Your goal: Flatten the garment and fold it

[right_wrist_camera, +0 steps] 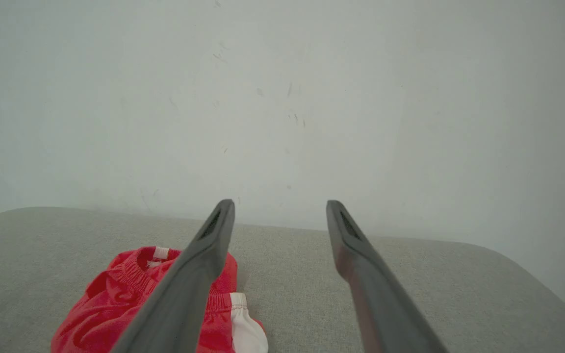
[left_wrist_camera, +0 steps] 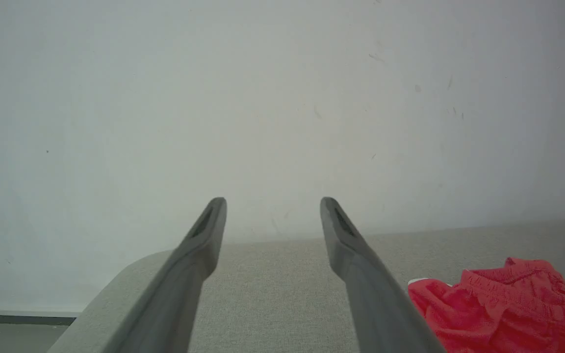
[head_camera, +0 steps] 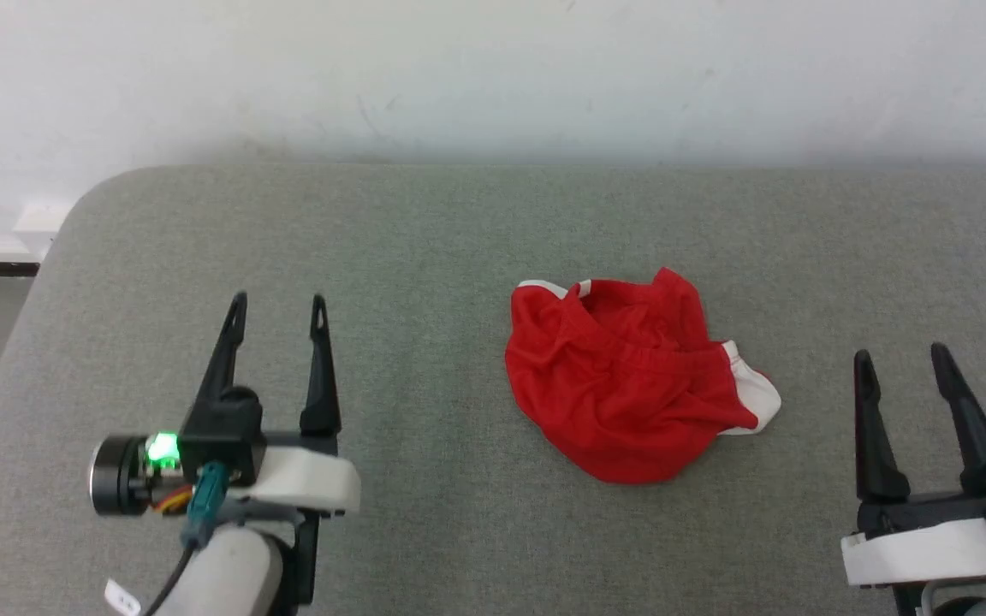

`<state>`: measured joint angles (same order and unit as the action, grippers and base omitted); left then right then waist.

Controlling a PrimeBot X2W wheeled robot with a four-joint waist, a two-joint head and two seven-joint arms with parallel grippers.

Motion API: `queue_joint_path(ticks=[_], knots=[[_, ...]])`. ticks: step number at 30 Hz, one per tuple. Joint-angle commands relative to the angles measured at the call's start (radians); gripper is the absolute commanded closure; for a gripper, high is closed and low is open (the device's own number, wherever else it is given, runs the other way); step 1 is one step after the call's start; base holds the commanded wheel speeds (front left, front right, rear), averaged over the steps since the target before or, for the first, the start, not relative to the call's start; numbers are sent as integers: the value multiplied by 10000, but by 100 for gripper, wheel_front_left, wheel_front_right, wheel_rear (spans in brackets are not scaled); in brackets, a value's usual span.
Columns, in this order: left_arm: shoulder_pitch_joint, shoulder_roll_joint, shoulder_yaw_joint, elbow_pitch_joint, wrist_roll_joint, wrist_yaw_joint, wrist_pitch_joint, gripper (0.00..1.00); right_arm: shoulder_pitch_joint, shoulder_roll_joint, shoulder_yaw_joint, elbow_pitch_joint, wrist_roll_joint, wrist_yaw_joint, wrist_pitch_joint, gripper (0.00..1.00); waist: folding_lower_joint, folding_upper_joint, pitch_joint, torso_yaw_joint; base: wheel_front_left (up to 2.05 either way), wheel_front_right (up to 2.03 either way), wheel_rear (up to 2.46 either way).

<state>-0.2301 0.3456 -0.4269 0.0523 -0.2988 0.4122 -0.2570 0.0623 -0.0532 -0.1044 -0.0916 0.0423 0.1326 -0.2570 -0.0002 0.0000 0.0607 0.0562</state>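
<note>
Crumpled red garment [head_camera: 630, 385] lying on the grey desk [head_camera: 424, 257] between two open, empty end effectors.

The left end effector [head_camera: 279, 298] has its two dark fingers spread apart with nothing between them, pointing toward the pale wall [head_camera: 493, 77]; the garment lies well off to its right, apart from it. The right end effector [head_camera: 900, 352] is likewise spread wide and holds nothing; the garment lies near its left side, level with its fingers and not touching them. The garment is bunched in a heap, its gathered waistband showing across the top and a white patch at the edge nearest the right end effector. In the right wrist view its left finger hides part of the cloth.
</note>
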Motion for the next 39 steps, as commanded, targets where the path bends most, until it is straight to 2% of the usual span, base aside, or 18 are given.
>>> queue_joint_path(ticks=[1,9,17,21,25,28,30,32,34,37,39], knots=[[193,-138,157,-119,152,-88,-46,0,136,30,-16,46,81,-19,-47,0,2,0,-127,119,0,0,0],[1626,-1030,1267,-189,1385,-1254,-46,0,512,30,19,536,488,-19,-47,0,2,0,-350,209,0,0,0],[2096,-1607,1998,-213,2135,-1649,-47,0,332,30,-211,398,630,-19,-47,0,2,0,-365,182,0,0,0],[2078,-1724,2158,-206,2408,-1787,-47,0,-504,-153,-84,-1,31,-19,-47,0,2,0,-267,186,0,0,0],[2024,-1822,2321,-195,2548,-1865,-47,0,-1645,-1208,332,-113,-170,-19,-47,0,2,0,-166,215,0,0,0],[1963,-1910,2423,-193,2609,-1906,-47,0,-2475,-2309,1130,531,120,-19,-47,0,2,0,-52,275,0,0,0],[1931,-1969,2464,-198,2651,-1929,-47,0,-2983,-3083,1914,1297,515,-19,-47,0,2,0,9,315,0,0,0],[1935,-2016,2512,-192,2679,-1941,-47,0,-3561,-4013,3186,2223,915,-19,187,0,2,0,84,344,0,0,0],[1910,-2057,2538,-186,2716,-1958,-47,0,-4242,-4802,4514,2874,1580,-19,991,0,2,0,205,387,0,0,0],[1792,-2142,2568,-194,2741,-1981,-47,0,-5251,-5675,6068,3628,2937,-19,2951,0,2,0,459,487,0,0,0],[1686,-2218,2574,-229,2748,-1991,-47,0,-5856,-6037,6890,3872,3819,-19,4077,0,2,0,681,570,0,0,0]])
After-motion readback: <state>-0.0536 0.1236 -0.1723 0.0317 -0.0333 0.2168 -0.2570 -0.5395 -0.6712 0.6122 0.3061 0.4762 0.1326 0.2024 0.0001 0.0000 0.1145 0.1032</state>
